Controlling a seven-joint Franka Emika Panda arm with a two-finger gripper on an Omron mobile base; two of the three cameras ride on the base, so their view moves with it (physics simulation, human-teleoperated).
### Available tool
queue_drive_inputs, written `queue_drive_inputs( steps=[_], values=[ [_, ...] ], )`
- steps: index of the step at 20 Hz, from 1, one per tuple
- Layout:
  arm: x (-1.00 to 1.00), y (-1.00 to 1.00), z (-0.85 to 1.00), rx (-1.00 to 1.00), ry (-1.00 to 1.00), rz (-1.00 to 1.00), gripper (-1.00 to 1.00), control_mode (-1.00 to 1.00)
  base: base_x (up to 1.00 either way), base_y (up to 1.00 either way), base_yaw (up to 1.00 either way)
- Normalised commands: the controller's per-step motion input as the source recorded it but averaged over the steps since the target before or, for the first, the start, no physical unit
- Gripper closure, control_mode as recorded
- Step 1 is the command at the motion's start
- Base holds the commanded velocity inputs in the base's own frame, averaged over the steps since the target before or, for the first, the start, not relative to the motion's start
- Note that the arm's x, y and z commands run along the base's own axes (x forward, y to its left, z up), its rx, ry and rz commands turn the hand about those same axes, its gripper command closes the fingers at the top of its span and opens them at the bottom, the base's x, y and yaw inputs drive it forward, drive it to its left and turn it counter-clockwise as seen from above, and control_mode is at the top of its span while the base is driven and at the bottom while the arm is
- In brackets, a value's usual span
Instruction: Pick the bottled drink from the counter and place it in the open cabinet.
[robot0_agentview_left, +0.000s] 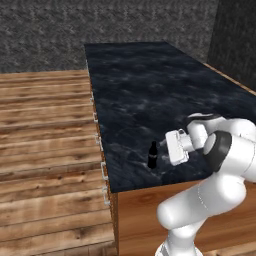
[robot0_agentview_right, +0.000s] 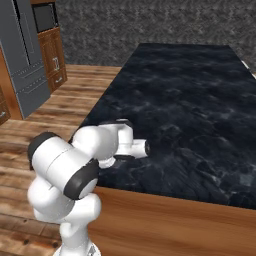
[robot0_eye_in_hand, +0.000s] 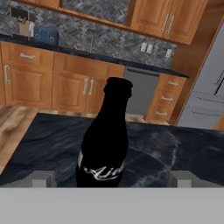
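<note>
The bottled drink (robot0_agentview_left: 153, 155), small and black with a narrow neck, stands upright near the front left corner of the black marbled counter (robot0_agentview_left: 150, 90). My gripper (robot0_agentview_left: 163, 150) sits level just right of it, pointing at it. In the hand view the bottled drink (robot0_eye_in_hand: 105, 144) rises close in front, centred between the two fingertips (robot0_eye_in_hand: 41, 178), which stand wide on either side without touching it. The gripper (robot0_eye_in_hand: 112, 179) is open and holds nothing. The open cabinet is out of view. From the right base view my white hand (robot0_agentview_right: 135, 148) hovers over the counter (robot0_agentview_right: 190, 100) near its front edge.
Wooden floor (robot0_agentview_left: 45, 150) lies left of the counter, whose side carries small silver drawer handles (robot0_agentview_left: 104, 171). A grey fridge (robot0_agentview_right: 25, 65) stands at the far left. Across the room are brown base cabinets (robot0_eye_in_hand: 70, 83) and a grey dishwasher (robot0_eye_in_hand: 140, 89).
</note>
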Motion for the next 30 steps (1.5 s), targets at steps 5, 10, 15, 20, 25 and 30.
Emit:
queue_drive_inputs(
  steps=[5,10,15,20,25,30],
  values=[
    [0.01,0.04,0.0,0.0,0.02,0.01,-1.0,-1.0,0.0,0.0,0.0],
    [-0.06,0.19,-0.01,0.0,0.14,0.01,-1.0,-1.0,0.0,0.0,0.0],
    [0.0,0.24,0.0,0.0,0.2,0.0,-1.0,-1.0,0.0,0.0,0.0],
    [-0.01,0.15,0.0,0.01,0.19,0.02,-1.0,-1.0,0.0,0.0,0.0],
    [-0.04,0.12,-0.01,0.02,0.17,0.05,-1.0,-1.0,0.0,0.0,0.0],
    [0.0,0.16,-0.04,0.02,0.2,0.04,-1.0,-1.0,0.0,0.0,0.0]
  ],
)
